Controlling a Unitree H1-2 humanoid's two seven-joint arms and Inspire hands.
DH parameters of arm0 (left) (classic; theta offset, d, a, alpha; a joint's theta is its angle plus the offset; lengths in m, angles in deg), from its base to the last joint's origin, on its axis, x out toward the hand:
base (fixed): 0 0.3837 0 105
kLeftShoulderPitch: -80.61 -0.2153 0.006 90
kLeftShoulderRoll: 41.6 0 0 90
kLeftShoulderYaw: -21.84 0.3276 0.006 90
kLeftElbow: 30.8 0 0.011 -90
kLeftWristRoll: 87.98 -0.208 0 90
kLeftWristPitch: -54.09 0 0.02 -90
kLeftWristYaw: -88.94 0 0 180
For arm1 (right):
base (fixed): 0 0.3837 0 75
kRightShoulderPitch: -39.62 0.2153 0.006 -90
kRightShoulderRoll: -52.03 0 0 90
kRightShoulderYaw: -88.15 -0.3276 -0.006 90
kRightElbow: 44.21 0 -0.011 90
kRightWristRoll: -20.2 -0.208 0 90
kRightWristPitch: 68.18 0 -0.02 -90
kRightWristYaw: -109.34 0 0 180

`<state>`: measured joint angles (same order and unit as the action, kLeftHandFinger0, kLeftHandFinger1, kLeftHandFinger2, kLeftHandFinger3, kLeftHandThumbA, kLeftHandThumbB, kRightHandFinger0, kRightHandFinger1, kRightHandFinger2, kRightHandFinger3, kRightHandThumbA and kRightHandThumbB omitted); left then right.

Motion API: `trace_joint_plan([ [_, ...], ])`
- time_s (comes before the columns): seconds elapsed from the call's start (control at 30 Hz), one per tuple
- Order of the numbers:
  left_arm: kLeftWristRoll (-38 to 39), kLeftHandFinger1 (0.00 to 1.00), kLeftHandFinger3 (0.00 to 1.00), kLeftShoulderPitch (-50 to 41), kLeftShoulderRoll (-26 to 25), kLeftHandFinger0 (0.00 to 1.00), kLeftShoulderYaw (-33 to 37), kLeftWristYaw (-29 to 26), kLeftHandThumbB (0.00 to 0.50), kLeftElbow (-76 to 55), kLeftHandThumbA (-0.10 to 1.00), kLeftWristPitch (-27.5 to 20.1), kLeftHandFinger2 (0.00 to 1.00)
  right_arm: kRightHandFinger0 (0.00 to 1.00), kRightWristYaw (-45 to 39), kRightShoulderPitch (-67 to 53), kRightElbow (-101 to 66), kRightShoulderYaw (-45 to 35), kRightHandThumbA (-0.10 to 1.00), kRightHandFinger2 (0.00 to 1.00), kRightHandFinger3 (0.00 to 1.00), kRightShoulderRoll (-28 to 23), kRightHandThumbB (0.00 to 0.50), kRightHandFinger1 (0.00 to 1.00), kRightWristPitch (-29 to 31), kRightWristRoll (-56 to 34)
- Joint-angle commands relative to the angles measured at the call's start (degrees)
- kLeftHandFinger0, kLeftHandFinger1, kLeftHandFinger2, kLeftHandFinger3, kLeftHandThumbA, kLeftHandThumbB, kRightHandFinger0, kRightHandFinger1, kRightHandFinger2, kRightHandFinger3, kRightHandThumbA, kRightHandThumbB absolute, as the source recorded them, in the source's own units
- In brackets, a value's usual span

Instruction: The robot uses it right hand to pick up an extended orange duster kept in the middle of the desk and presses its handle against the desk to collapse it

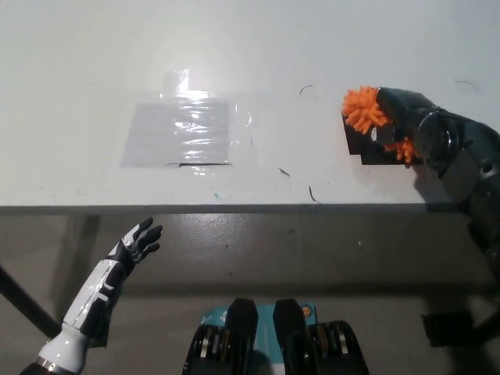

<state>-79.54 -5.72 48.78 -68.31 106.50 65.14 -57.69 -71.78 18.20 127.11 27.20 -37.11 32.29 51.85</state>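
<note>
The orange duster [366,109] shows its fluffy orange head on the right part of the white desk [94,70]. My black right hand [402,125] is over it, fingers wrapped around the duster, with more orange fibres peeking out below the hand. The handle is hidden under the hand, so its length cannot be seen. A black patch lies on the desk just beneath the hand. My white left hand [134,244] hangs below the desk's front edge at the lower left, fingers spread, holding nothing.
A patch of clear tape or plastic film [183,131] is stuck to the middle of the desk. A few small dark marks dot the surface near the front edge [234,208]. Grey floor lies below the desk.
</note>
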Motion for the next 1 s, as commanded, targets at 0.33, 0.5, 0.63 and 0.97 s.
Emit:
trace_joint_plan([
  [0.33, 0.34, 1.0, 1.0, 0.78, -0.88, 1.0, -1.0, -0.41, 0.28, -2.25, 1.0, -0.72, 1.0, 0.08, 13.9, 8.54, -2.33, -6.64, -0.1, 0.96, 0.89, -5.34, 0.111, 0.55, 8.5, -3.28],
  [0.5, 0.49, 1.0, 1.0, 0.87, -0.81, 1.0, -0.93, -0.12, 0.278, -1.74, 1.0, -1.41, 1.0, 0.0, 15.3, 13.37, -6.43, -8.78, -0.1, 0.84, 0.98, -7.63, 0.09, 0.47, 11.49, -3.8],
  [0.63, 0.66, 1.0, 1.0, 0.57, -0.71, 1.0, -0.84, -0.08, 0.279, -1.92, 1.0, -0.96, 1.0, 0.0, 16.36, 17.47, -12.0, -14.1, -0.1, 0.76, 0.81, -8.09, 0.115, 0.34, 13.6, -7.09],
  [0.97, 0.77, 1.0, 1.0, 0.02, -0.42, 1.0, -0.8, -0.13, 0.267, -1.74, 1.0, -1.46, 1.0, 0.0, 26.07, 15.67, -19.7, -24.77, -0.1, 0.65, 0.72, -1.27, 0.134, 0.27, 15.33, -10.73],
])
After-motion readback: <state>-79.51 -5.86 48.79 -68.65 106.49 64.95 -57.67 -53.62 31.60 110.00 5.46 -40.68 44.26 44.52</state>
